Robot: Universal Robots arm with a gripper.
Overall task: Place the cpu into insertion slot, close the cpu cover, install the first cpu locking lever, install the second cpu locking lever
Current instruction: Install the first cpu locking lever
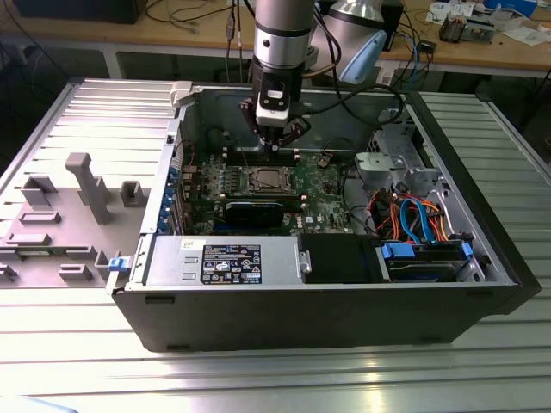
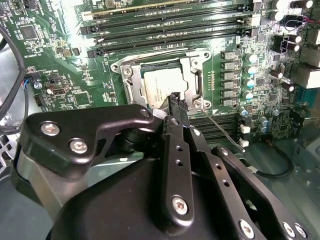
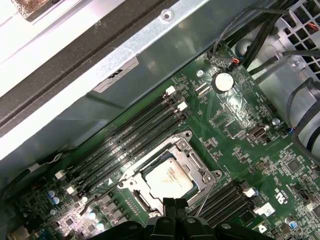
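The cpu (image 2: 161, 82) (image 3: 167, 179), a small square chip with a silver-grey top, lies in the insertion slot (image 1: 265, 181) on the green motherboard inside the open computer case. The cpu cover (image 2: 192, 75) (image 3: 194, 164), a silver frame with a window, lies flat around the chip. A thin wire locking lever (image 2: 225, 129) (image 3: 204, 197) sticks out from one corner of the socket. My gripper (image 1: 277, 146) (image 2: 175, 97) (image 3: 174, 201) hangs just above the socket's edge. Its black fingers are shut together with nothing between them.
Long black memory slots (image 3: 130, 132) run along both sides of the socket. A black card (image 1: 254, 211) and the grey power-supply box (image 1: 224, 258) lie nearer the case front. Blue and orange cables (image 1: 413, 215) fill the exterior view's right. A grey fixture (image 1: 86, 185) stands outside the case.
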